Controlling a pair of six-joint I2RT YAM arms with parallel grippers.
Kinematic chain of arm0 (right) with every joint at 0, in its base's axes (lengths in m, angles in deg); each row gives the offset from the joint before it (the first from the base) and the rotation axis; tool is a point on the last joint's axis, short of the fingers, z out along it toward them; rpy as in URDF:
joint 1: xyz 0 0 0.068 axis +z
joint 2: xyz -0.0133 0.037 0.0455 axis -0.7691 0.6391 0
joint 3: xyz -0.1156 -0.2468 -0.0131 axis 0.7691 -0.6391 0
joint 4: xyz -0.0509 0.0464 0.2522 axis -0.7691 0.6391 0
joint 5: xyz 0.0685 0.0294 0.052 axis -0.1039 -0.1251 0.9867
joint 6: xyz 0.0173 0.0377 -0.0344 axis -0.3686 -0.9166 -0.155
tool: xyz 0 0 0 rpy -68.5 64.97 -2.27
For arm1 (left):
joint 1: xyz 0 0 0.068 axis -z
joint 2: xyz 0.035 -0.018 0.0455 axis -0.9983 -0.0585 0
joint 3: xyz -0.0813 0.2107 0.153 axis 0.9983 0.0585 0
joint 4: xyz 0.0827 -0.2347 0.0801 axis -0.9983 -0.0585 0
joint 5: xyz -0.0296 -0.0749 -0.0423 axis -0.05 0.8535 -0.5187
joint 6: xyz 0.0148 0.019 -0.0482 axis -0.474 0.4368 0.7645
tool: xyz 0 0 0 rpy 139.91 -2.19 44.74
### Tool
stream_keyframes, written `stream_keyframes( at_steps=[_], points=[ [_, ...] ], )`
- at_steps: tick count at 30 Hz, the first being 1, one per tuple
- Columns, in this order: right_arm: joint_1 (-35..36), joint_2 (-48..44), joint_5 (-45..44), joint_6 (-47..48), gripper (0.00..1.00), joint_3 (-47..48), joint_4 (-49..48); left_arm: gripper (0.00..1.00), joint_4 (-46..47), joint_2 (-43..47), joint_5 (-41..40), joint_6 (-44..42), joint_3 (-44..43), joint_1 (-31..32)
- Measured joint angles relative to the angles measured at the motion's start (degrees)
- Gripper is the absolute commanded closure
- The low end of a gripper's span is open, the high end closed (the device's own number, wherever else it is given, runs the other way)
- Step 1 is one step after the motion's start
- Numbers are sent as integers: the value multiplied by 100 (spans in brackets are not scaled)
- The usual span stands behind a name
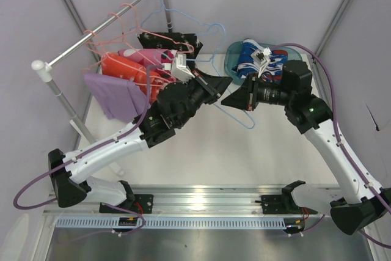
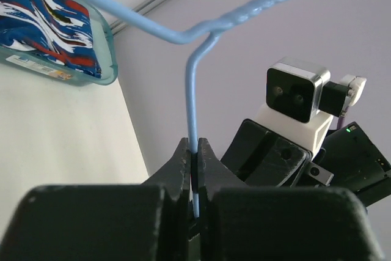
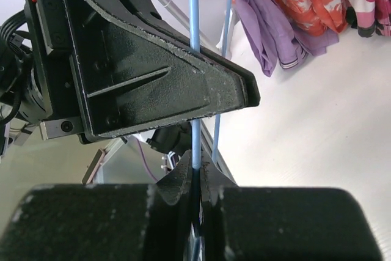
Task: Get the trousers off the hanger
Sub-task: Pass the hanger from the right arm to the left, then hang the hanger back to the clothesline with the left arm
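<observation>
four pairs of trousers on hangers along the rail (image 1: 98, 29) over the far left of the counter (image 1: 244, 157): lavender pair (image 1: 116, 97) nearest, then orange pair (image 1: 119, 65), pink-magenta pair (image 1: 153, 59), and black speckled pair (image 1: 168, 41) farthest along. all hung with long axis down from the rail, legs toward the counter, lavender hem splayed out to the near left. fifth one, blue-white-red pair (image 1: 259, 59), off any hanger and bunched in the teal bin (image 1: 231, 59) at the far right, too crumpled to tell which way the legs point.

blue wire hanger (image 1: 243, 120) bare of cloth, held between rack and bin by both arms. left tool (image 2: 194, 163) pinched fully together on a straight run of the wire leading up to the twisted neck. right tool (image 3: 194, 172) likewise closed tight on the wire, nose to nose with the left one and very near it.

rail slanting from near left to far right, hung cloth just beside the left arm's wrist. bin close to the far right corner of the counter, just behind the right wrist. bare counter surface from the tools back to the arm bases — widest open room there.
</observation>
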Motion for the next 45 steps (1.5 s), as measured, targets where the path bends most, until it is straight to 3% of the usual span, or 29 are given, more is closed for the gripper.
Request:
stream_keyframes(
  at_steps=[1,2,4,5,10,14,23,31,39,45],
  points=[
    [-2,-24,-9,24,89,0,13,100,0,-4,-37,0,-24,35],
    [-2,-68,-11,48,73,0,48,100,-2,-4,-98,-15,-44,85],
    [-63,-166,26,81,65,0,197,100,-68,-4,-232,-116,-76,173],
    [-122,-240,61,107,56,2,289,100,-146,-2,-291,-186,-98,216],
    [-540,-688,186,227,39,337,767,100,-756,203,-498,-483,-131,247],
    [-595,-1003,-118,540,32,933,1134,100,-1300,645,-822,-531,-149,367],
    [-612,-1174,-1344,925,32,1360,1843,100,-2457,1784,-2210,-37,-293,820],
    [-625,-1034,-1657,695,32,560,1858,100,-2542,2944,-2752,-238,302,667],
    [-632,-791,-1674,612,32,483,1655,100,-2481,3567,-2288,-306,892,-748],
    [-632,-555,-1665,514,33,483,1521,100,-2599,3294,-988,-376,876,-2247]
  ],
)
